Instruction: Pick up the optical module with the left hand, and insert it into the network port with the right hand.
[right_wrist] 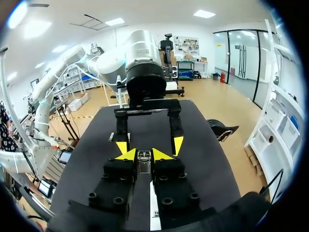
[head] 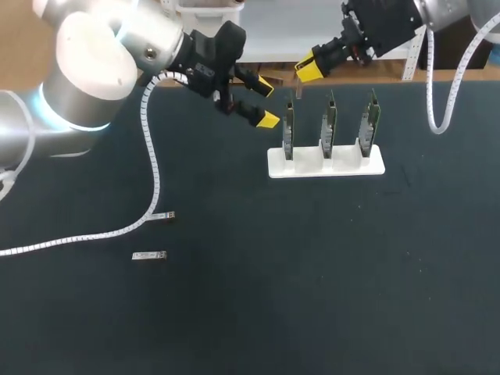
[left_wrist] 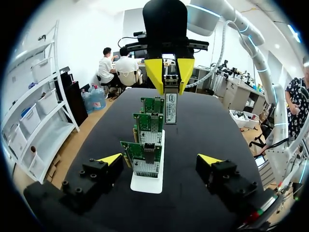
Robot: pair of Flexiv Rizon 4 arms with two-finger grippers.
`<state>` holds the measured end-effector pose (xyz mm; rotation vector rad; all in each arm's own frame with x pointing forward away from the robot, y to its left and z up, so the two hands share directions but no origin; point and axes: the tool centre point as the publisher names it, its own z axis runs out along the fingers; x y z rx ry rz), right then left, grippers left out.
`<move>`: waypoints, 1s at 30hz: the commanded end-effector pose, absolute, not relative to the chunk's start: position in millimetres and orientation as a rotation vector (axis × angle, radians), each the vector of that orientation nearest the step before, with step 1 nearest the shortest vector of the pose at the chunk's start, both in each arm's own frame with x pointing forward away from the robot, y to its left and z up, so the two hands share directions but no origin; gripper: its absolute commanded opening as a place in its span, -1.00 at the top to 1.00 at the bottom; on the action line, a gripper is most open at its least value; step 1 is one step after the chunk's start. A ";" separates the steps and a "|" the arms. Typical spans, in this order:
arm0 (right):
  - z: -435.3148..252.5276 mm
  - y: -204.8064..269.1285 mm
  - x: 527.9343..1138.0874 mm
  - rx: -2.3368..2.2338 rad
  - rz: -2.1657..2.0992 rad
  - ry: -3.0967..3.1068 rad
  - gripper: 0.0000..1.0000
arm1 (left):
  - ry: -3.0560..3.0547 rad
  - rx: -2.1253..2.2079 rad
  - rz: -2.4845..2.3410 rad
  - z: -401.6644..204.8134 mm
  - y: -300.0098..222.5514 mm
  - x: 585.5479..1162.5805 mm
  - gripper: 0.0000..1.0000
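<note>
My right claw point(right_wrist: 141, 155) clamping the module point(left_wrist: 170, 107) over the end card's point(head: 288, 131) top edge, my left claw point(head: 266, 101) spread wide alongside.

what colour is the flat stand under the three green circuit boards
The flat stand is white; head view.

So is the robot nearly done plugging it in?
About halfway. The optical module is picked up and clamped in the right gripper. The left gripper is open and empty, so its part looks done. Still left: pushing the module into a port on the network cards, which it hangs near.
</note>
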<state>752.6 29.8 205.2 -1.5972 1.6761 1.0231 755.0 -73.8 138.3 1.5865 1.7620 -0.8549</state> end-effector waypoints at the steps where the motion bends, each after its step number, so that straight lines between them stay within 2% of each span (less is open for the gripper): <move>1: 203.1 31.6 760.4 -1.618 1.025 1.667 1.00 | 1.766 1.590 -0.855 138.3 -74.7 756.6 -1.00; 30: 173.5 42.0 772.6 -1.651 0.990 1.673 1.00 | 1.766 1.590 -0.855 138.3 -74.7 756.6 -1.00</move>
